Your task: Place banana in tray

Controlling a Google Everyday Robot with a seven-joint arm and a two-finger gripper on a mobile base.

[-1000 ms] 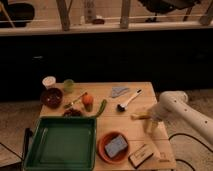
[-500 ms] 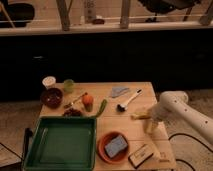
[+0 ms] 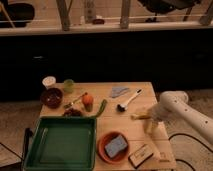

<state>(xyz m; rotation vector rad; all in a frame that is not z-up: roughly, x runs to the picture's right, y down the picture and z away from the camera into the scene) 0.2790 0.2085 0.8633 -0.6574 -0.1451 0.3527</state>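
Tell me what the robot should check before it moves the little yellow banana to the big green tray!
1. Small curved yellow banana seen on the wooden table: ok.
2. Gripper beside the banana, at the table's right side: ok.
3. Banana gripped securely: cannot tell.
4. Large shallow dark-green plastic tray has room: ok.
5. Low path clear: not ok; the round orange bowl holding a blue sponge sits close to it, so lifting seems wise.

The hand [image 3: 149,122], low over the right side of the tabletop [image 3: 125,129], hides one end of the banana [image 3: 139,116], so only a yellow stub shows. Its arm [image 3: 190,116] runs out past the right edge, and the dark heap [image 3: 72,112] beside the tray [image 3: 59,119] I cannot make out.
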